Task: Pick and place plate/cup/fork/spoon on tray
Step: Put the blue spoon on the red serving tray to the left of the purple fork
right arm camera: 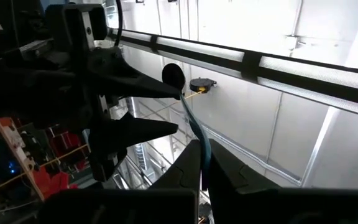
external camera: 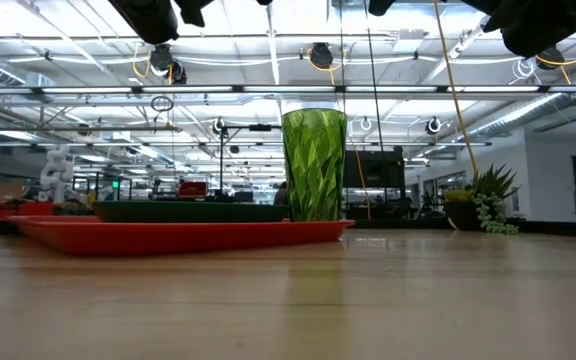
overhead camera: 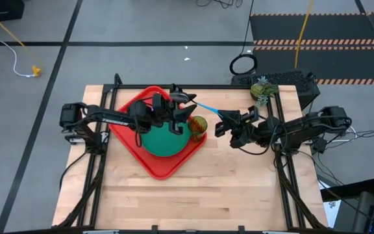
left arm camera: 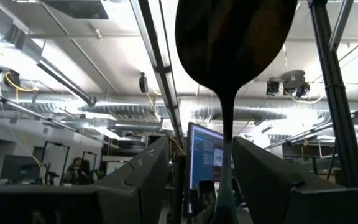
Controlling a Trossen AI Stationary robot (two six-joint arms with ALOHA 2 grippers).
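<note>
Okay, handover, by the look of it. The right gripper (overhead camera: 221, 123), over the surface (overhead camera: 206, 188) centre, has its fingers clamped on the light-blue handle of the small dark-bowled spoon (overhead camera: 203, 107), held in the air. The left gripper (overhead camera: 177, 107) hangs above the large red plastic tray (overhead camera: 125, 140) at its far edge, fingers apart astride the handle. Close the left fully before you free the right. Then set the spoon on bare tray, avoiding the olive-green translucent cup (overhead camera: 198, 125) and the round dark-green plate (overhead camera: 164, 143).
</note>
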